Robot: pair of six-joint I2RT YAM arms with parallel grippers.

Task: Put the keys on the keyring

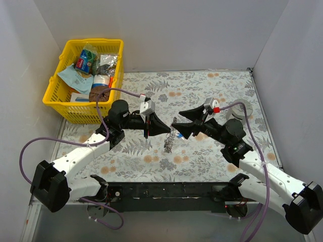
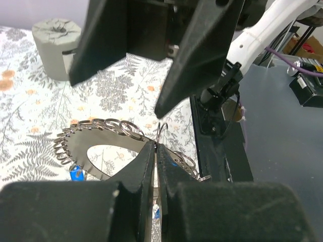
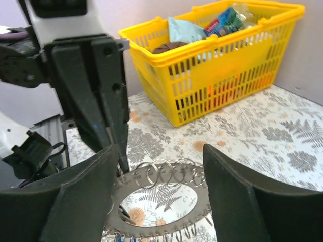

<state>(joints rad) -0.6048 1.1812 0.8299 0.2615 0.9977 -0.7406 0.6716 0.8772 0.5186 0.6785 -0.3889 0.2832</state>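
Note:
The keyring (image 2: 106,132) is a flat silvery ring whose rim carries several small split rings. It hangs above the table between both grippers in the top view (image 1: 170,140). My left gripper (image 2: 156,147) is shut on its rim, also seen from above (image 1: 168,130). My right gripper (image 3: 161,201) is open, with a finger on either side of the keyring (image 3: 202,204), not touching it. A blue key head (image 2: 75,174) hangs under the ring, and a blue speck shows in the top view (image 1: 179,135). No red key is visible.
A yellow basket (image 1: 58,96) with packets stands at the back left, also in the right wrist view (image 3: 217,65). A squat grey cylinder (image 2: 54,43) stands on the floral cloth at the right (image 1: 237,112). White walls enclose the table.

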